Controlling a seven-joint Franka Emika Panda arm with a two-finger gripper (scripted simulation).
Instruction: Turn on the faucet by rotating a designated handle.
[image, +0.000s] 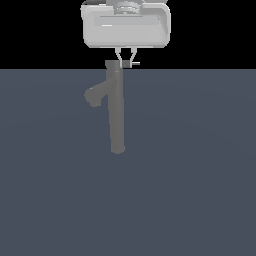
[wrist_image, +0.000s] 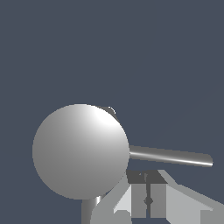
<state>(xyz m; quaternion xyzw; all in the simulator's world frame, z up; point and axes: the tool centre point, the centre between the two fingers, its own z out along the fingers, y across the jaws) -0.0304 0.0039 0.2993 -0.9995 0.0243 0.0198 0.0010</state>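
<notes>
**Gripper poised at the faucet's cap**

A grey faucet (image: 116, 112) stands on the dark blue-grey floor (image: 200, 175), its stubby spout (image: 94, 96) branching toward the exterior view's left. The white gripper (image: 126, 64) hangs directly above the faucet's cap, its two thin fingers (image: 133, 57) reaching down beside it. The thin handle (wrist_image: 170, 156) juts sideways from the cap, close to the fingertips. The jaws stand slightly parted; whether they touch the handle cannot be told.
</notes>
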